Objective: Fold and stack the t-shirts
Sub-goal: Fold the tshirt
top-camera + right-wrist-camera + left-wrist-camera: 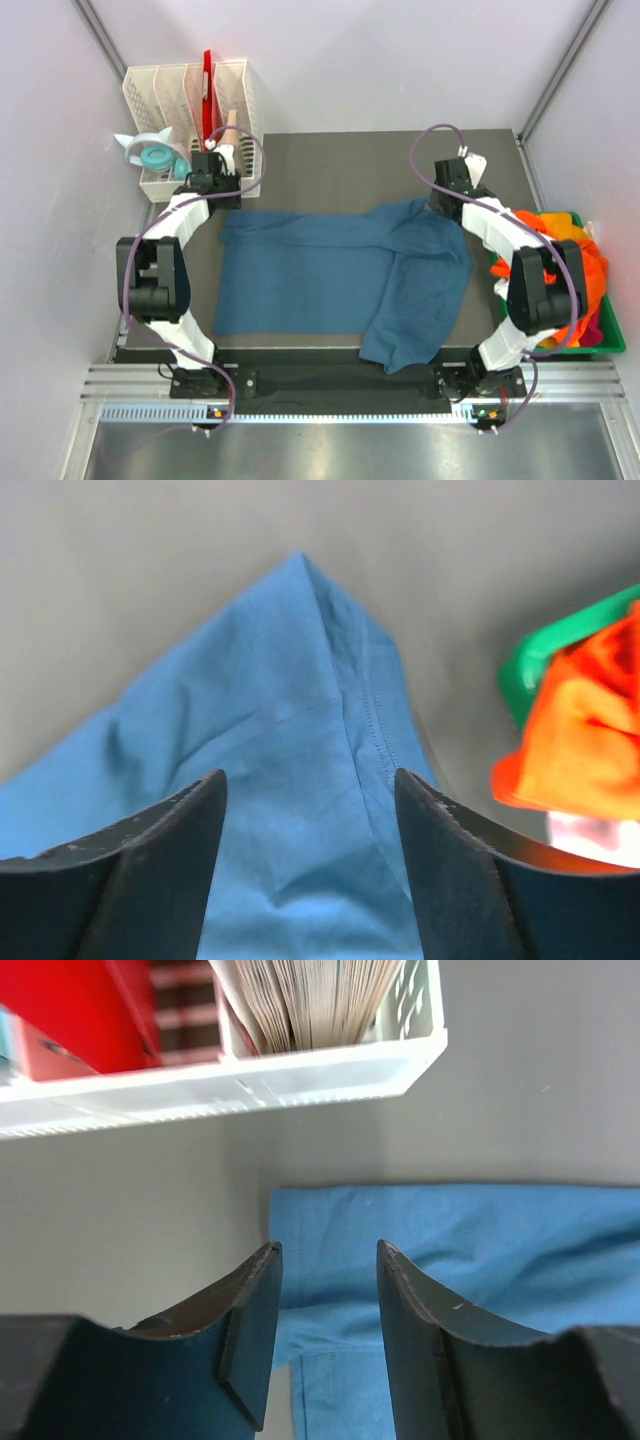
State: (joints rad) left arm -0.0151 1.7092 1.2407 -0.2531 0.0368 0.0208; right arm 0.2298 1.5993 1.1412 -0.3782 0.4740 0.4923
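A large teal-blue t-shirt point(340, 280) lies spread on the dark table, its right part folded over into a pointed flap. My left gripper point(214, 168) is open and empty above the shirt's far left corner point(330, 1210). My right gripper point(450, 180) is open and empty above the flap's far tip point(300, 680). Orange t-shirts point(565, 250) with bits of yellow and magenta are piled in the green bin point(612, 340) at the right; they also show in the right wrist view point(580, 730).
A white file rack point(190, 110) with a red folder and papers stands at the far left, also in the left wrist view point(230, 1085). A pair of cat-ear headphones sits beside it. Grey walls close in both sides.
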